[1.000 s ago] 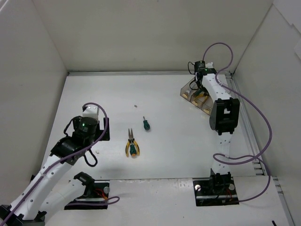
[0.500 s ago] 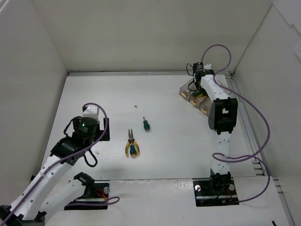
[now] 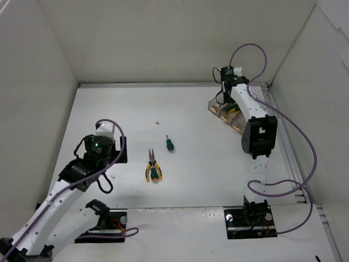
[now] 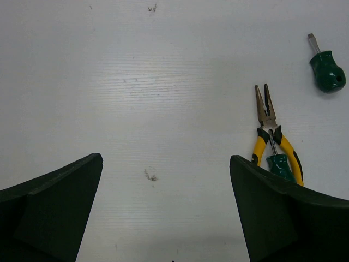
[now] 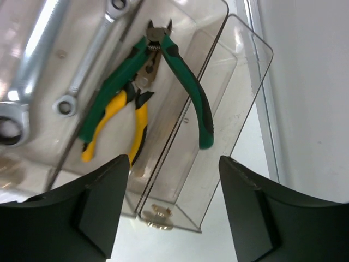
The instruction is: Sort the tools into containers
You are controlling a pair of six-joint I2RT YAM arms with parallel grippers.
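Walled white tabletop [image 3: 125,114], divided tray in the far right corner, three tools loose in the middle.

White walls [image 3: 32,82] close in the left, back and right edges, and most of the surface lies bare between them. The clear tray [image 5: 248,60] sits near where the right and back walls meet. The right hand [image 5: 173,174] hangs over it, released, with nothing between its spread fingers. The left hand [image 4: 166,185] hovers low on the near left, also released and wide. In the tray lie two silver wrenches [image 5: 90,57], green-handled pliers [image 5: 188,76] with their handles splayed by a divider, and yellow-handled pliers [image 5: 140,123] just beside them. Mid-table, yellow-and-black needle-nose pliers [image 4: 270,136], a green screwdriver between their handles, lie just beyond the left hand's right finger, with another stubby green screwdriver [image 4: 326,68] near them, farther out.
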